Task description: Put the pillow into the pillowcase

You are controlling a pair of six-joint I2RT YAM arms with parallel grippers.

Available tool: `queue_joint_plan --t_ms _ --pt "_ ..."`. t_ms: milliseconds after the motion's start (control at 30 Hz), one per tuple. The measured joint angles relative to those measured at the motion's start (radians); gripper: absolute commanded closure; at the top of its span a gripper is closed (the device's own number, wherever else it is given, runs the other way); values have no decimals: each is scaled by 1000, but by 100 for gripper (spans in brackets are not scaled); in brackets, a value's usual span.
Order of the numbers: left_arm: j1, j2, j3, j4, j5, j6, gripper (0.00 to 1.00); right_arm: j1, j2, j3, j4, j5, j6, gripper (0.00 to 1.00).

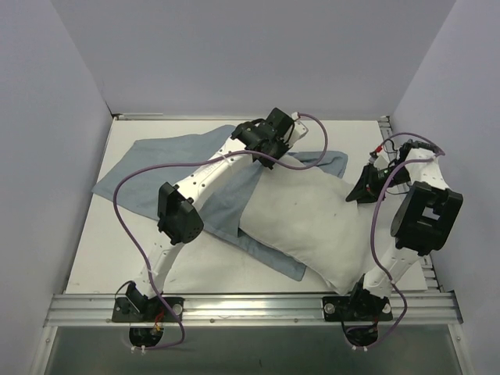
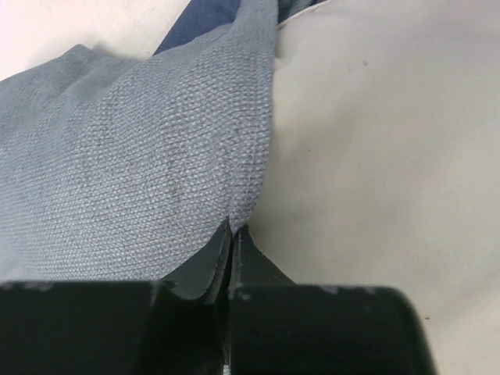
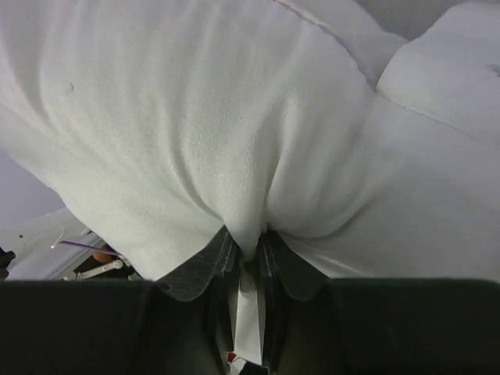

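The white pillow lies slantwise on the table, its far left end over the pale grey-blue pillowcase. My left gripper sits at the case's edge where it laps the pillow. In the left wrist view that gripper is shut on the hem of the pillowcase, with the pillow beside it and a bit of the navy side showing. My right gripper is at the pillow's right edge. In the right wrist view it is closing on a pinched fold of the pillow.
The white table is boxed in by grey walls on the left, back and right. An aluminium rail carrying both arm bases runs along the near edge. Purple cables loop off each arm.
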Motion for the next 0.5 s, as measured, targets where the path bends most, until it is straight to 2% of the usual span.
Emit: queue_joint_plan --t_ms 133,367,500 --pt "3 5 39 -5 150 -2 100 15 1 13 -3 -26 8 100" --pt "-65 15 131 55 528 -73 100 85 10 41 57 -191 152 100" --pt "-120 16 95 106 596 -150 100 114 9 77 120 -245 238 100"
